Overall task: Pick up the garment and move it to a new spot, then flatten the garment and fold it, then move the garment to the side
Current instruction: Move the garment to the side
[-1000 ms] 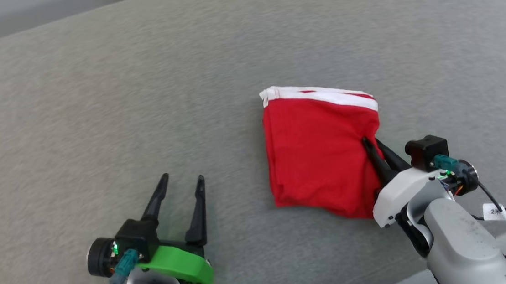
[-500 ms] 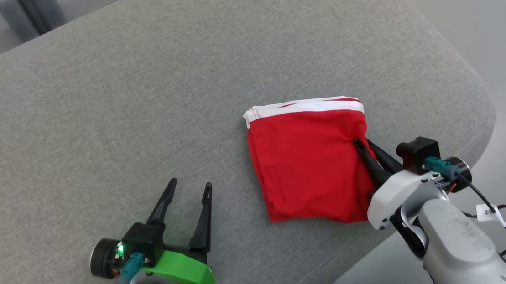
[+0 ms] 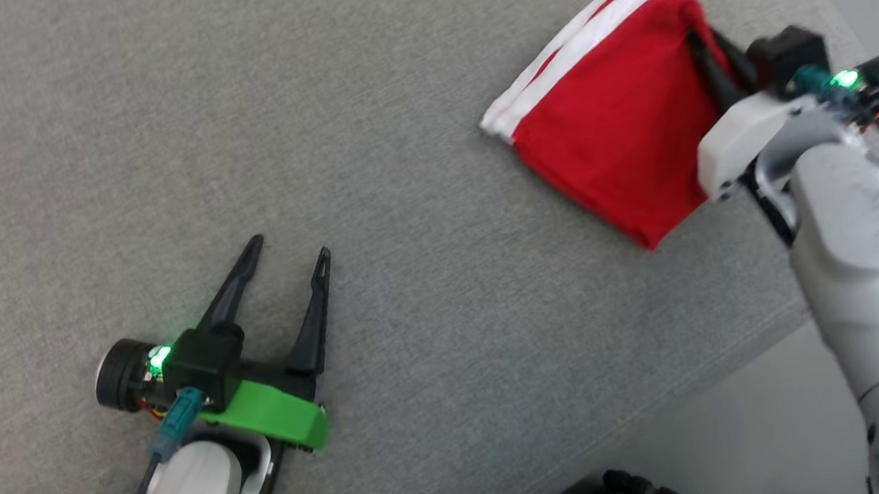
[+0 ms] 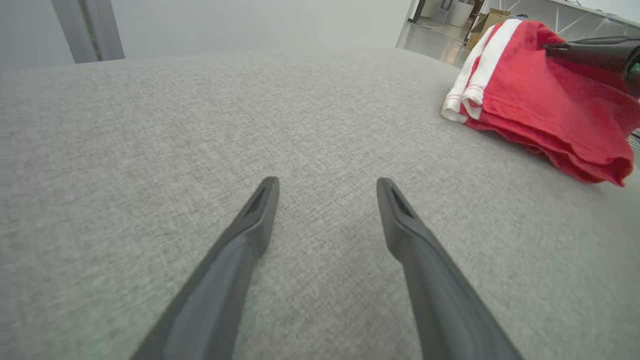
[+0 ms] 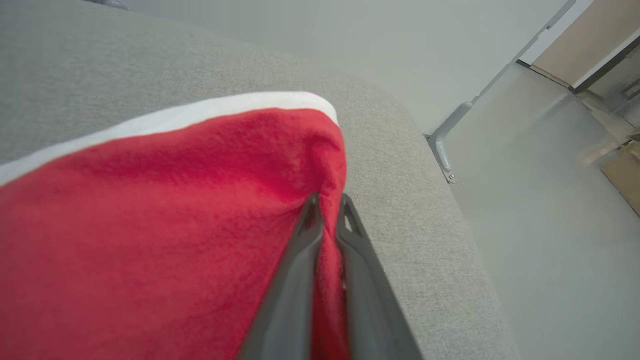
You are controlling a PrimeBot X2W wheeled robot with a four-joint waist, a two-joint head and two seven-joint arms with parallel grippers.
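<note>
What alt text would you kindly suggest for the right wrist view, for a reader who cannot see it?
The right gripper is shut on a fold of the red garment, white-banded, lifted over a grey cloth-covered table top near its rounded edge.

Right end effector (image 5: 328, 201) clamped tight

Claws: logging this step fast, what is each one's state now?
Left claw: open, holding nothing.
Right claw: shut on the folded red fabric garment with white band.

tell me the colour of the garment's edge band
White band on the red garment; left wrist view shows it best.
</note>
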